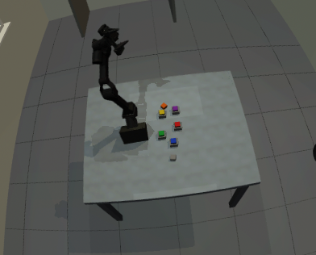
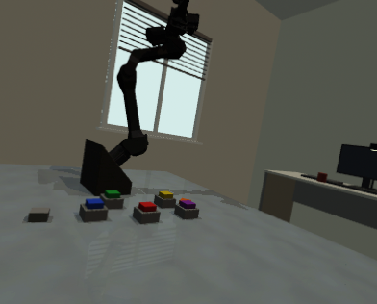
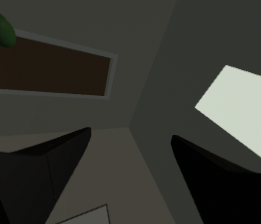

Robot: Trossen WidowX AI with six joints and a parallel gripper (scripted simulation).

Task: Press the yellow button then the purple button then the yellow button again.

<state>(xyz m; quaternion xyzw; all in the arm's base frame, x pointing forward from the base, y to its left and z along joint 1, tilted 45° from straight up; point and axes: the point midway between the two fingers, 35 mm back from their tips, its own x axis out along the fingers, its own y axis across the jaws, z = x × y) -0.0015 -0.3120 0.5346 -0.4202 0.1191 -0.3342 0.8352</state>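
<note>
From above, the arm's gripper [image 1: 118,45] is raised well off the table, fingers spread, holding nothing. The yellow button [image 1: 162,112] sits beside the purple button [image 1: 175,108]. The side view shows rigid caps: likely press straight down. The wrist view shows walls, the fingers and a green object.

The arm [image 1: 110,86] rears high, its hand [image 1: 121,45] spread wide, holding nothing

- Yellow button [image 1: 162,113] sits in a tight cluster on the worktop [image 1: 214,161]: orange block [image 1: 164,106] just behind it, purple button [image 1: 175,109] just beside.
- Green button [image 1: 161,133] lies near, toward the arm's base [image 1: 134,133].
- Fingers [image 1: 122,45] raised high, spread wide, well apart from all 5 buttons; nothing overhangs the yellow button.
</note>
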